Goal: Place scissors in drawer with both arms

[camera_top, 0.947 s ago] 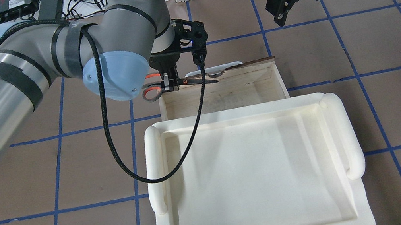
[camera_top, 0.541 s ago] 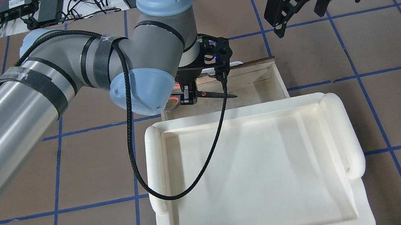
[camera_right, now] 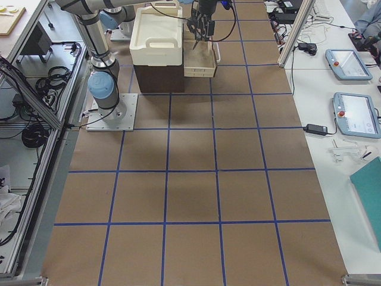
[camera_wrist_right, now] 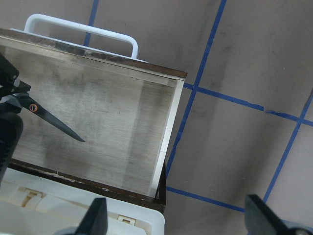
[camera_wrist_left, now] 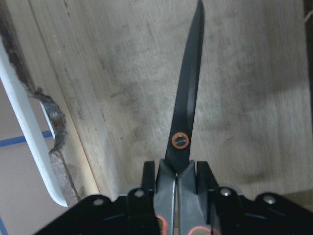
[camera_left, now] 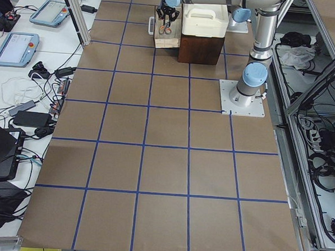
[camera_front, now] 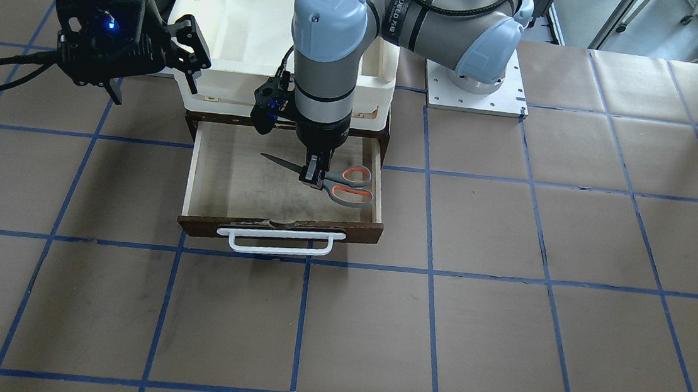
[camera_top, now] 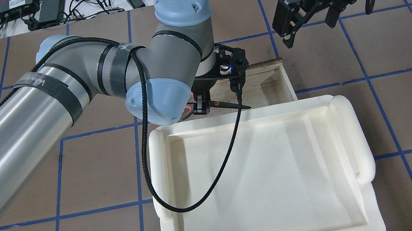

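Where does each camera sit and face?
Front-facing: across the table, facing the robot; left gripper holds scissors over drawer.
Overhead: behind the robot, looking forward-down; left arm, right gripper.
Exterior left: table end; left arm nearest.
Exterior right: opposite end; right arm nearest.
Left wrist: down the scissors; own fingers.
Right wrist: down onto drawer; own fingertips.
Wrist views share the scissors.

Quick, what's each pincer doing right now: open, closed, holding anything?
Left pincer: closed on the scissors.
Right pincer: open, holding nothing.

Left pincer (camera_front: 314, 178) grips the scissors (camera_front: 334, 189) (blades closed) over the open drawer (camera_front: 230, 179)
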`<state>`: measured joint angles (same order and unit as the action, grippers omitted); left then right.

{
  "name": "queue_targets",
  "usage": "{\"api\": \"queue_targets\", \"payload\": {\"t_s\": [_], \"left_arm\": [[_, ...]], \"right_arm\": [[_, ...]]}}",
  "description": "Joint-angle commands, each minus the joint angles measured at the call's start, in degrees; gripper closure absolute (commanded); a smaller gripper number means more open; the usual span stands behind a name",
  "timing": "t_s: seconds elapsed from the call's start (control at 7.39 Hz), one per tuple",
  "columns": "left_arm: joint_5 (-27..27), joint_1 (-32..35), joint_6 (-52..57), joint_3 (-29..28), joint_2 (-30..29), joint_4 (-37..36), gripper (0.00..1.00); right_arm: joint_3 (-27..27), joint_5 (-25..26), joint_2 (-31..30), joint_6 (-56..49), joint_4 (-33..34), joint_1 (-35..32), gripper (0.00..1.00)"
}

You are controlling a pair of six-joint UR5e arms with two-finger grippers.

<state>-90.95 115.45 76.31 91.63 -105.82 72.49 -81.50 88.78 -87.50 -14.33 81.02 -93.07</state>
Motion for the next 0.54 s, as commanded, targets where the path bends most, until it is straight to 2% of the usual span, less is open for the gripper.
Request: {"api": "queue_targets", "payload": {"t_s": [0.0,0.14,0.41], "left_arm": [[0.1,0.0,-0.5,0.0,0.1,-0.4,0.42],[1.0,-0.4,-0.5,0.0,0.3,-0.9,0.21],[1.3,-0.7,-0.7,-0.3,1.3,-0.9,0.19]], "right_arm": [[-0.1,0.0,0.0,0.0,0.0,0.0,0.0],[-0.1,0.0,0.0,-0.1,0.1,0.0,0.0],[-0.1,0.0,0.0,-0.3,0.0,0.0,0.0]]}}
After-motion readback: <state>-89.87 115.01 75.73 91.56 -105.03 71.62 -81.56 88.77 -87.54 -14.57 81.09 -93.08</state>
